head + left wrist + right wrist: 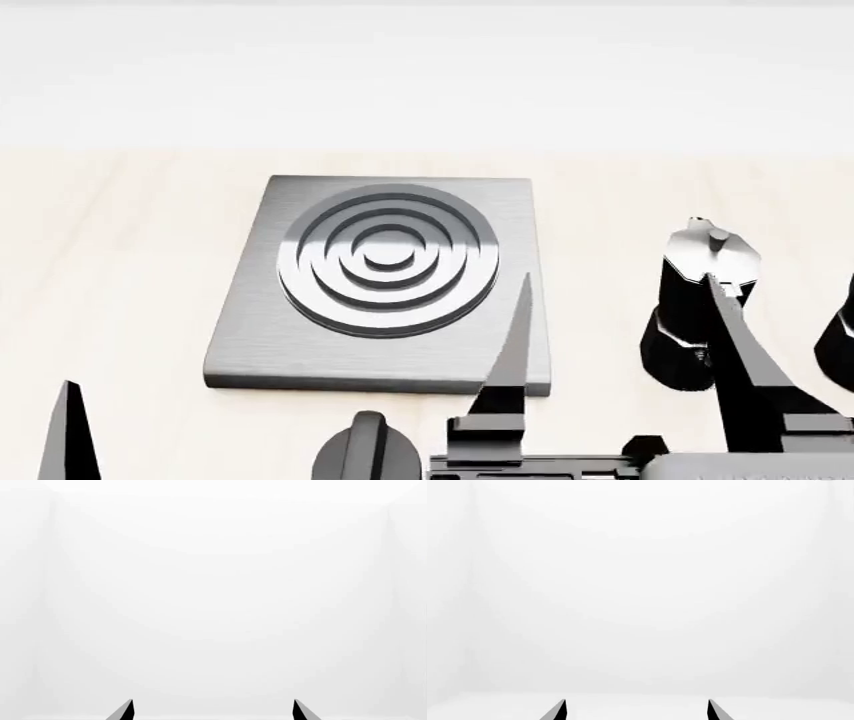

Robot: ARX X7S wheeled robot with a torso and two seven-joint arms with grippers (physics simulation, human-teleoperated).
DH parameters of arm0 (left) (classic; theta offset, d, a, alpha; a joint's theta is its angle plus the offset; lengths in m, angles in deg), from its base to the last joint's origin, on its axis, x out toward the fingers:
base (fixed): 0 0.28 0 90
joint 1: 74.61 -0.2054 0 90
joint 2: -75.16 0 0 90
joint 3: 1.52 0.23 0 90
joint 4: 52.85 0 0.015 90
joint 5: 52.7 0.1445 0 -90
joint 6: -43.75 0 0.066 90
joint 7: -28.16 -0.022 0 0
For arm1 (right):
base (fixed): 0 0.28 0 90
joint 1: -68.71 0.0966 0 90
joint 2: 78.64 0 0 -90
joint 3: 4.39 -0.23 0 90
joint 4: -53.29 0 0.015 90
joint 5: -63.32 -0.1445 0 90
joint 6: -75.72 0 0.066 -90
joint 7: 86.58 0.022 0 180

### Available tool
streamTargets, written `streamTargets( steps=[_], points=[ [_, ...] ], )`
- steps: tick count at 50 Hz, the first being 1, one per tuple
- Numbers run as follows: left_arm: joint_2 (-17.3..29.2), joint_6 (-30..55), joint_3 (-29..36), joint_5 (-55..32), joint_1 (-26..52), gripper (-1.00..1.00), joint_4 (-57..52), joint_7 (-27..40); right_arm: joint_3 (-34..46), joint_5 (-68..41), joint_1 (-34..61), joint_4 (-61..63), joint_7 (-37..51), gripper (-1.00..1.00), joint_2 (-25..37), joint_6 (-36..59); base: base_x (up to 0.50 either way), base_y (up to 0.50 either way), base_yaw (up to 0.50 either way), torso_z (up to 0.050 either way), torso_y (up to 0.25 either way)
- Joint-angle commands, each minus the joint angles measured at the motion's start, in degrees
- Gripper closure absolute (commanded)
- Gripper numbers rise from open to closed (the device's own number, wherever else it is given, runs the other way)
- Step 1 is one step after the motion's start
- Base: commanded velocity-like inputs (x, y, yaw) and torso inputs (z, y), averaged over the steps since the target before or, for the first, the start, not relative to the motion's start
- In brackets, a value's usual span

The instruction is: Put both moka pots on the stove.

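Note:
The stove (267,340) is a brushed-grey square plate with a ring burner, lying on the pale wooden table. One black moka pot (674,330) with a silvery lid stands to its right. The second moka pot (841,350) shows only as a sliver at the right edge. My right gripper (618,285) is open and empty, held in front of the stove's near right corner; its right finger crosses in front of the first pot. Of my left gripper only one fingertip (67,420) shows at bottom left. Both wrist views show only white, with the left gripper (213,705) and right gripper (636,705) open.
A squat black round knob (354,450) sits just in front of the stove's near edge. The wooden table (120,250) runs back to a white wall (427,70).

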Motion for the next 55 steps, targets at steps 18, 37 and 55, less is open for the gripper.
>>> streamTargets(
  steps=[18, 37, 55],
  points=[
    [1.3, 0.0, -0.3, -1.7, 0.6, -1.00, 0.3, 1.5, -6.5, -13.5, 29.8, -29.4, -11.8, -1.00, 9.1, 20.4, 0.00, 0.00, 0.00, 0.000, 0.000],
    [1.8, -0.1, 0.8, -1.0, 1.0, -1.00, 0.8, 2.3, -9.0, -15.6, 30.2, -40.6, -14.7, -1.00, 12.5, 24.6, 0.00, 0.00, 0.00, 0.000, 0.000],
    [2.5, -0.1, 1.2, -1.4, 1.0, -1.00, 0.4, 3.0, -6.3, -14.5, 31.1, -46.4, -17.3, -1.00, 13.3, 23.4, 0.00, 0.00, 0.00, 0.000, 0.000]
  ],
)
